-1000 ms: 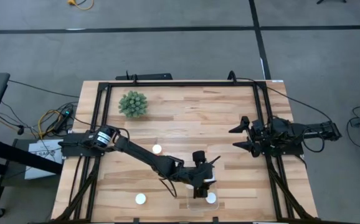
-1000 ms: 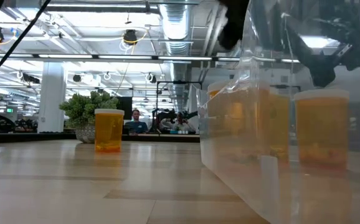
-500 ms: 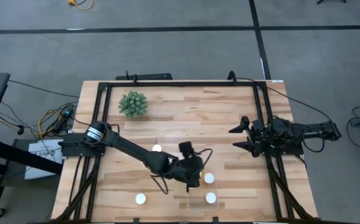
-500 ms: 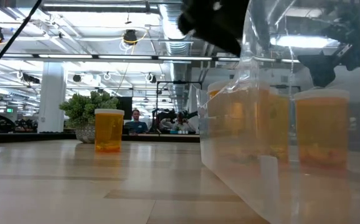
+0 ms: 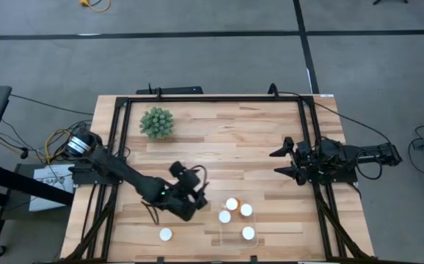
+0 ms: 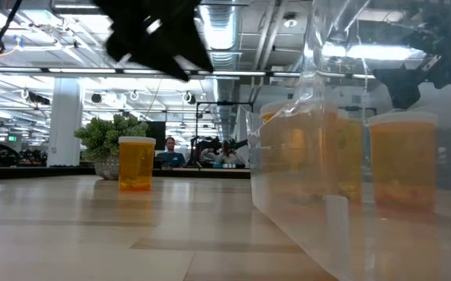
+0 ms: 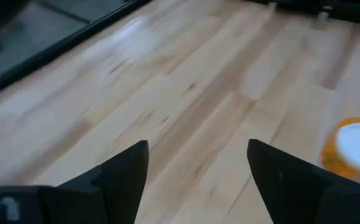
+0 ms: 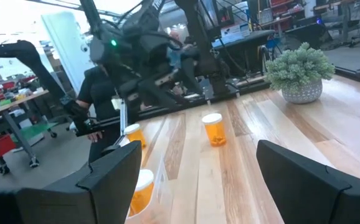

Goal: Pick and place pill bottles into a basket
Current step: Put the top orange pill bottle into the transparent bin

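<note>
Several orange pill bottles with white caps [image 5: 232, 203] stand inside the clear basket [image 5: 257, 220] near the table's front edge; they show through its wall in the low view [image 6: 401, 160]. One bottle [image 5: 166, 235] stands on the table left of the basket. Another stands alone farther back [image 6: 136, 162] and also shows in the right wrist view [image 8: 214, 129]; my left arm hides it in the high view. My left gripper [image 5: 188, 180] is open and empty above the table, left of the basket; a bottle [image 7: 357, 146] shows beside it. My right gripper [image 5: 284, 161] waits open at the table's right side.
A spiky green plant [image 5: 157, 123] in a pot stands at the far left of the table. A black metal frame [image 5: 212, 99] runs around the table's edges. Bare wood lies between the basket and the right arm.
My left gripper has gone from over the basket toward the table's left edge and a little toward the far edge, with nothing between its fingers. The bottle caps in the basket that it covered now show.
</note>
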`<action>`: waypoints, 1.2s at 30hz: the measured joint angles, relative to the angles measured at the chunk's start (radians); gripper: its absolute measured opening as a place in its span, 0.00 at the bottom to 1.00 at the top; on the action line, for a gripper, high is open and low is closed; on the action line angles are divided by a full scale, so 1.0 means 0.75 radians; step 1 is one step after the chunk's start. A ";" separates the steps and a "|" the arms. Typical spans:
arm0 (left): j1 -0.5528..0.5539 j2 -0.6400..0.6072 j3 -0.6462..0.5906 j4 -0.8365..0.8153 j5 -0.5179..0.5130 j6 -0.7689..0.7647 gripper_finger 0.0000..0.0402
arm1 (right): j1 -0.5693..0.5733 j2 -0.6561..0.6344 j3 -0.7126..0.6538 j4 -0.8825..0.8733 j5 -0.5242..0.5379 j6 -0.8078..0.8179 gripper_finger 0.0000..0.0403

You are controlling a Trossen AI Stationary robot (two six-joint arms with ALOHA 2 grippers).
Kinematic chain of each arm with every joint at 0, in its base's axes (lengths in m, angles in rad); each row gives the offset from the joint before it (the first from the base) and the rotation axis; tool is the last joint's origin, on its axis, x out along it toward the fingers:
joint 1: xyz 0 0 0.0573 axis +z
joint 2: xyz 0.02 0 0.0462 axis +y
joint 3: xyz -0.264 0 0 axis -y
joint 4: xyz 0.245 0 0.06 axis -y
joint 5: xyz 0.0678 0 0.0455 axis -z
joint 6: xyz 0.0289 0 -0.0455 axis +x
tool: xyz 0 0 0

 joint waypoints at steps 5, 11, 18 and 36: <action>-0.063 -0.024 -0.122 0.003 -0.030 -0.270 0.65 | 0.000 -0.001 0.000 0.000 -0.001 0.000 0.77; -0.120 -0.023 -0.146 -0.061 -0.061 -0.477 0.66 | 0.000 0.000 0.000 0.000 0.000 0.000 0.77; -0.124 -0.023 -0.146 -0.404 -0.067 -0.845 0.66 | 0.000 0.000 0.000 0.000 0.000 0.000 0.77; -0.100 -0.021 -0.146 -0.586 -0.058 -1.276 0.66 | 0.000 -0.001 0.000 0.000 0.000 0.000 0.77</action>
